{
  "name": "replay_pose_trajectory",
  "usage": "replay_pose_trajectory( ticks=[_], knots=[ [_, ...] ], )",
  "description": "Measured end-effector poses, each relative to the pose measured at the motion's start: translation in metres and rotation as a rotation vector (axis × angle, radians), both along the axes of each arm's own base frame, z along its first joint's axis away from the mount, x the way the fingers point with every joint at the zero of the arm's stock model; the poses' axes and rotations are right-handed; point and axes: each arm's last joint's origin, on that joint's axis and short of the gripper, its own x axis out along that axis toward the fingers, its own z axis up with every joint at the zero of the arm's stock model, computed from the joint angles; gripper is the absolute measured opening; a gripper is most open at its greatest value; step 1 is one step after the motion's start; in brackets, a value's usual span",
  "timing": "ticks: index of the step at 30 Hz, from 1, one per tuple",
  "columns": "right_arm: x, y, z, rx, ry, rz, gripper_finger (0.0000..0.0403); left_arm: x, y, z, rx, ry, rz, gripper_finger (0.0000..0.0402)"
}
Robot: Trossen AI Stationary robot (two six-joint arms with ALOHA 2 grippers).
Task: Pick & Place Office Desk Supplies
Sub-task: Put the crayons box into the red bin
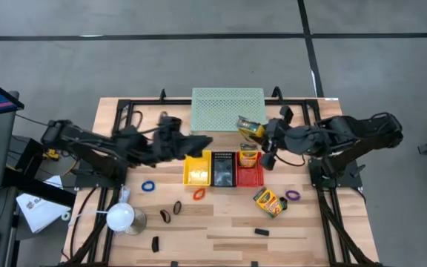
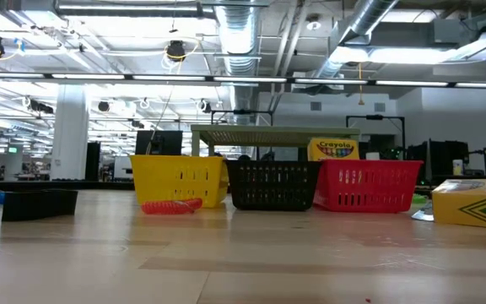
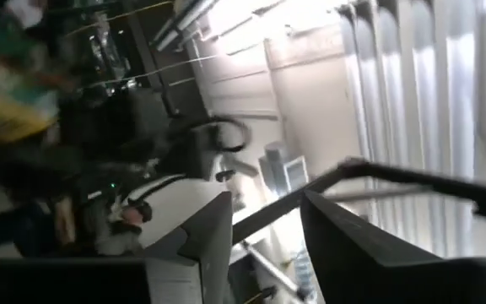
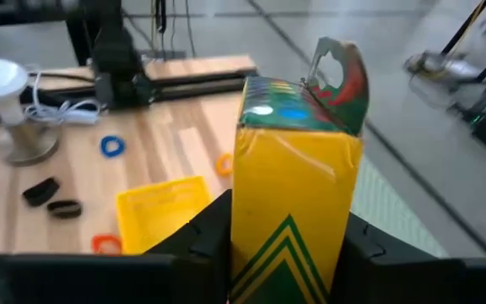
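— Above the red basket (image 1: 250, 176), what was the right claw (image 1: 262, 134) doing?
— Its fingers were clamped on a yellow crayon box (image 4: 292, 198), which stood up between them, beside the green mesh shelf (image 1: 227, 109).
— And the left claw (image 3: 264, 232)?
— It was over the yellow basket (image 1: 196, 170), its fingers parted by a narrow gap with nothing between them.
— The rest?
— Another crayon box (image 1: 269, 201) lay near a purple ring (image 1: 293, 195); a blue ring (image 1: 148, 185) lay near the lamp (image 1: 121, 216).

The right gripper's fingers (image 4: 205, 241) clamp a yellow crayon box (image 4: 294, 190) above the red basket.
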Motion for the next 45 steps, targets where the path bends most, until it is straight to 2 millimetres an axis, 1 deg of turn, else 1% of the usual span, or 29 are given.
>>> replay_pose_trajectory(
  ticks=[2,5,8,10,13,16,20,24,28,32,39,45],
  knots=[
    [-0.004,0.003,-0.002,0.021,0.016,0.008,0.0125,-0.011,0.000,0.007,0.067,0.014,0.031,0.0144],
    [-0.006,0.010,-0.003,0.036,0.022,0.024,0.0114,-0.026,-0.001,0.015,0.163,0.041,0.070,0.0149],
    [-0.008,0.019,-0.006,0.063,0.022,0.038,0.0103,-0.036,-0.003,0.019,0.236,0.080,0.084,0.0153],
    [-0.009,0.025,-0.013,0.084,0.010,0.033,0.0104,-0.040,-0.005,0.019,0.273,0.106,0.092,0.0155],
    [-0.013,0.032,-0.033,0.135,-0.015,-0.002,0.0116,-0.042,-0.008,0.018,0.302,0.117,0.091,0.0155],
    [-0.019,0.039,-0.052,0.206,-0.111,-0.041,0.0126,-0.042,-0.013,0.017,0.312,0.121,0.080,0.0155],
    [-0.026,0.046,-0.081,0.283,-0.248,-0.059,0.0120,-0.039,-0.017,0.013,0.326,0.153,0.064,0.0154],
    [-0.036,0.049,-0.111,0.357,-0.346,-0.055,0.0112,-0.039,-0.018,0.011,0.333,0.177,0.058,0.0154],
    [-0.044,0.046,-0.146,0.431,-0.395,-0.092,0.0119,-0.039,-0.019,0.010,0.339,0.182,0.053,0.0154],
    [-0.046,0.043,-0.175,0.466,-0.417,-0.109,0.0127,-0.038,-0.020,0.007,0.350,0.214,0.048,0.0154],
    [-0.052,0.035,-0.218,0.480,-0.394,-0.155,0.0120,-0.037,-0.020,0.005,0.355,0.236,0.047,0.0154],
    [-0.056,0.031,-0.240,0.493,-0.395,-0.135,0.0127,-0.037,-0.020,0.004,0.364,0.242,0.049,0.0154]
  ],
)
